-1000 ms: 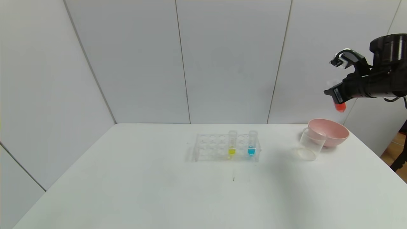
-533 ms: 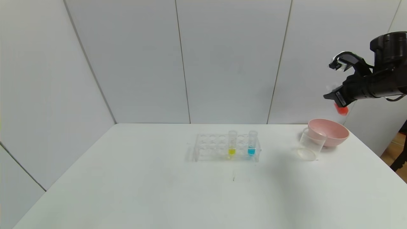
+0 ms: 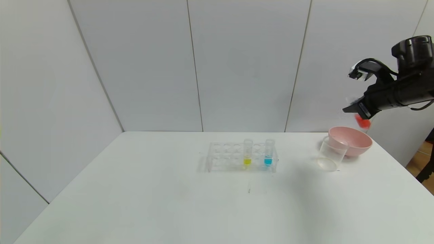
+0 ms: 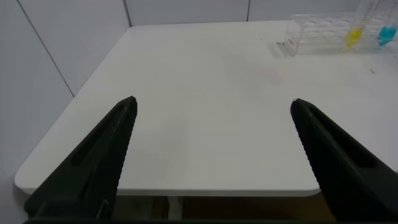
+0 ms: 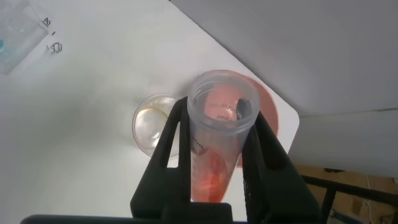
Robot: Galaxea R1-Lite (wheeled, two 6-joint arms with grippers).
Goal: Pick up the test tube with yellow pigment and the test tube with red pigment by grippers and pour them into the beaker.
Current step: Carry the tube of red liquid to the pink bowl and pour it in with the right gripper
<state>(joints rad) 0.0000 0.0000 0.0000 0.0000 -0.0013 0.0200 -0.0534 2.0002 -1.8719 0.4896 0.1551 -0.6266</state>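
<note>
My right gripper (image 3: 356,110) is raised at the far right, above the pink bowl, and shut on the test tube with red pigment (image 3: 363,122). In the right wrist view the tube (image 5: 217,134) sits clamped between both fingers, tilted, mouth up. The beaker (image 3: 332,153) stands in front of the bowl. The test tube with yellow pigment (image 3: 248,151) stands upright in the clear rack (image 3: 223,156), also seen in the left wrist view (image 4: 356,32). My left gripper (image 4: 211,112) is open, off the table's left front edge.
A pink bowl (image 3: 356,141) sits just behind the beaker at the table's right rear. A blue-liquid tube (image 3: 269,152) stands in the rack next to the yellow one. The white table (image 3: 169,203) spreads in front of the rack.
My right gripper has come down a little and tilted further with the red tube, now closer over the pink bowl and beaker. The left arm and rack have not moved.
</note>
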